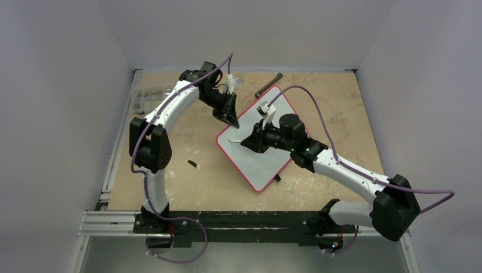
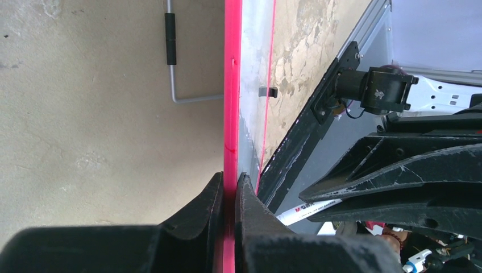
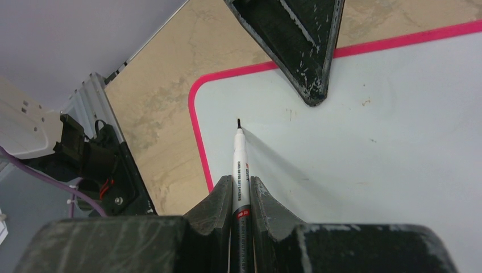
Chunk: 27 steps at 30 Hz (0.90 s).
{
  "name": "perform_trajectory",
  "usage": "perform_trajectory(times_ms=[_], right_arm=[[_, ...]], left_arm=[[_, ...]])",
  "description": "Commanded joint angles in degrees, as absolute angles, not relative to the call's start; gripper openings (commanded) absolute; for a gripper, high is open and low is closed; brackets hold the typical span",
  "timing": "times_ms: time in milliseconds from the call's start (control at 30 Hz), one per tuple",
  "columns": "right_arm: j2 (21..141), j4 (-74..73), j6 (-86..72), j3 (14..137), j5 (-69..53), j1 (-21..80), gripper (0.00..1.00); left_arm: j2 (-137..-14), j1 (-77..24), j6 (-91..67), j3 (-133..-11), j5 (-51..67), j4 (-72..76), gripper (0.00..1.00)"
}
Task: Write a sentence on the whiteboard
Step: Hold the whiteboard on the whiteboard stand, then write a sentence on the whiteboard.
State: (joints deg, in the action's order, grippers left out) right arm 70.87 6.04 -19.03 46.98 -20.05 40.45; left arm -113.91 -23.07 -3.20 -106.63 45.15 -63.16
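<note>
Left tool (image 2: 230,183) pinches whiteboard (image 1: 258,165) rim, right tool (image 3: 241,183) grips marker (image 3: 239,154), tip at blank corner; I judge first stroke next, pressing lightly.

— Where could a hand get in?
— Over the whiteboard's (image 1: 262,168) near half, or the table (image 1: 187,187) left of it, bar one small black bit (image 1: 192,164).
— And what blocks?
— The left gripper (image 1: 231,120) clamps the board's far-left edge, the right gripper (image 1: 245,142) hangs mid-board gripping a marker (image 3: 239,153), and a bent metal rod (image 1: 268,85) lies near the far corner.
</note>
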Motion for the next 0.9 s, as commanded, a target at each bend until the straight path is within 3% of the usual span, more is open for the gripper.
perform_trajectory(times_ms=[0,333,867], right_arm=[[68.52,7.27,-18.63,43.53,-18.90,40.61,0.00],[64.43,4.26,-19.14,38.47,-18.70,40.60,0.00],[64.03,1.33,-17.60,41.63,-12.65,40.59,0.00]], left_arm=[[-111.53,-23.38,-1.01,-108.22,38.12,-63.64,0.00],[-111.44,-23.38,-1.12,-108.19,38.05,-63.59,0.00],[-111.68,-23.47,-1.03,-108.04,37.75,-63.57,0.00]])
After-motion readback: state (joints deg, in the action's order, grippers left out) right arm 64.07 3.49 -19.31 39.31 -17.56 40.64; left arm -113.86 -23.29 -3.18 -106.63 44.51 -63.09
